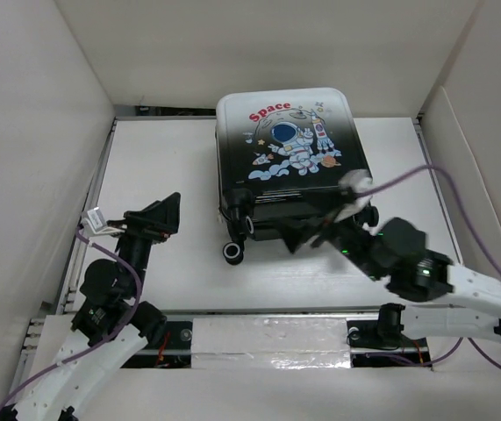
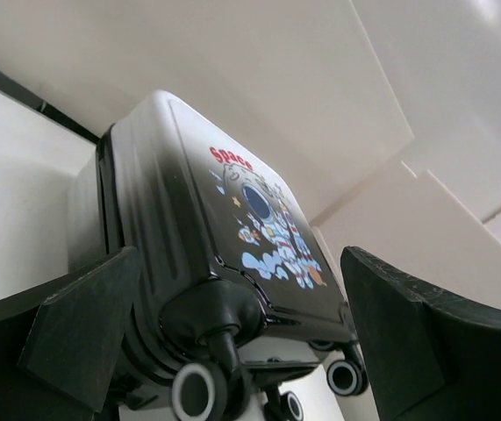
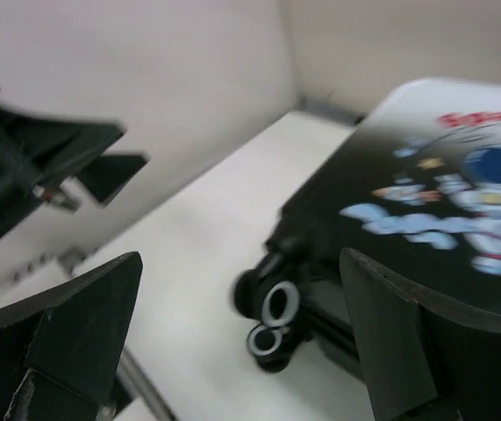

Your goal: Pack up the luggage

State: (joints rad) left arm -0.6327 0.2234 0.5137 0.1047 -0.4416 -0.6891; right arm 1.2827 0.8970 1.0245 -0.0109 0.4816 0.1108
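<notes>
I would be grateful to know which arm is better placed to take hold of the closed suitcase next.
Right, probably. The right gripper, jaws open, sits at the near, wheeled edge of the luggage. The left gripper, also open, stands off to the left side, apart from it.

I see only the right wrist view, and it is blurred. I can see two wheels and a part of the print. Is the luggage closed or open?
Observer: Closed. The left wrist view shows the luggage from the side, with its two shell halves shut together.
Operator: The dark shape at my left, is it the other gripper? Does it hold something?
Observer: Yes, it is. In the top view the left gripper is left of the luggage and apart from it, with its jaws open and empty.
Operator: Which way does the luggage lie?
Observer: It lies flat with the print up. The wheels point toward the robot, and the word Space is at the far end.
</notes>
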